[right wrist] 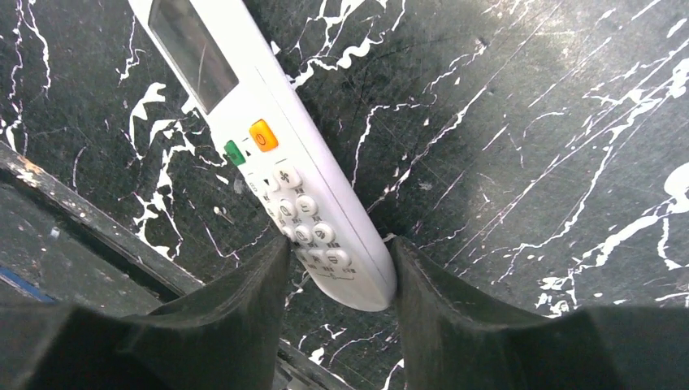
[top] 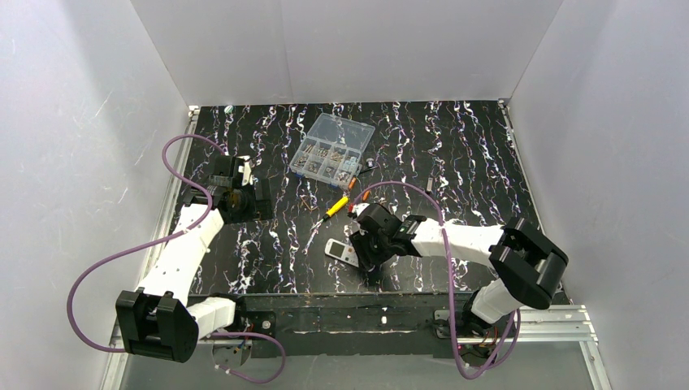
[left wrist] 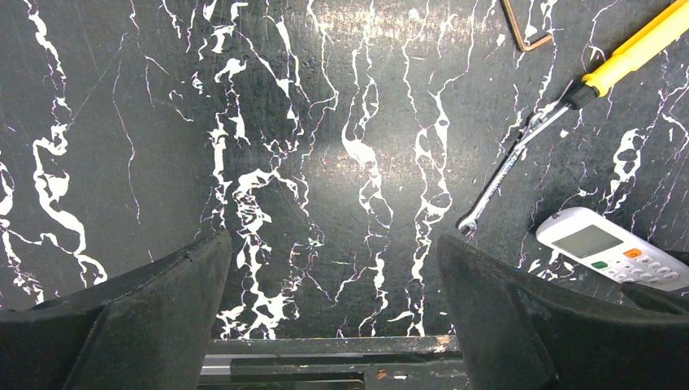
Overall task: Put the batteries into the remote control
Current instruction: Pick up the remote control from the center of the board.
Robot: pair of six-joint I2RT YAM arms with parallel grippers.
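**While the left arm waits, the remote is pinched at its tail**

As the view is scanned from the left, the left gripper (top: 236,184) is seen parked at the left of the top view, above bare marbled table (top: 455,154). Its jaws are spread wide and nothing is held between them. At centre, towards the top, a clear compartmented box (top: 331,150) is set. Just below it the yellow-handled screwdriver (top: 335,210) is laid at a slant. Small orange specks beside its handle are judged to be the batteries (top: 354,201), though they are too small for certainty.

Lower centre, near the table's front edge, the remote control (top: 341,250) is found lying face up, with screen and buttons showing. The right gripper (right wrist: 341,260) has been brought down over its button end. In the right wrist view both fingers are pressed against the long edges, so a grip is judged to be made.

Trouble could be caused by that hold. Only the very tail is caught, so the handset could be swung or squeezed out once lifted. With the front edge so near, it might be lost off the table. A flip is also likely to be needed, since no battery bay is shown on this face.
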